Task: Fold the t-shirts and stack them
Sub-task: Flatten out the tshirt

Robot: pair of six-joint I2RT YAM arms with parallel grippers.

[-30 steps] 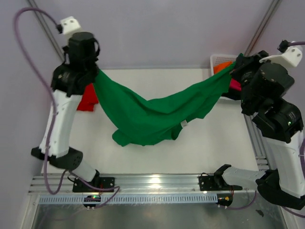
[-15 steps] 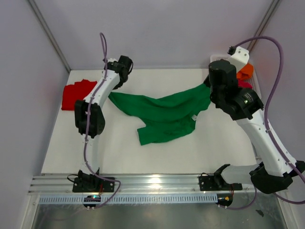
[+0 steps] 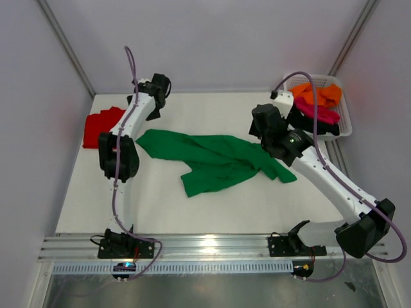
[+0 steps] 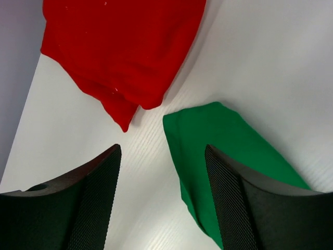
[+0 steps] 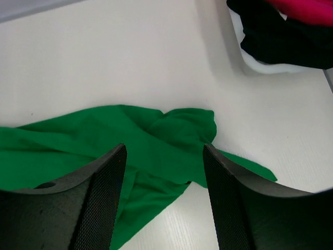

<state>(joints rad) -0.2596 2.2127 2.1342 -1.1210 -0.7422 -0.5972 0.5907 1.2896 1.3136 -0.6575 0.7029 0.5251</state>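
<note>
The bright green t-shirt (image 3: pixel 212 160) lies crumpled and stretched sideways across the middle of the table, held by neither gripper. My left gripper (image 3: pixel 149 108) hovers open above its left corner (image 4: pixel 223 146), fingers (image 4: pixel 99 198) apart with bare table between them (image 4: pixel 162 156). A red t-shirt (image 3: pixel 99 125) lies at the back left (image 4: pixel 125 47). Over the green shirt's right end (image 5: pixel 104 135) my right gripper (image 3: pixel 266 129) also stands open (image 5: pixel 164 153), with nothing between its fingers.
A white mesh basket (image 3: pixel 345 125) stands at the back right, holding orange (image 3: pixel 318 95), magenta (image 3: pixel 314 110) and black shirts. In the right wrist view its wall (image 5: pixel 250 65) and the black shirt (image 5: pixel 281 36) are close on the upper right.
Both grippers were shut on the green shirt, which hung stretched between them. They came down and inward, then opened and let it go. It now lies on the table.
</note>
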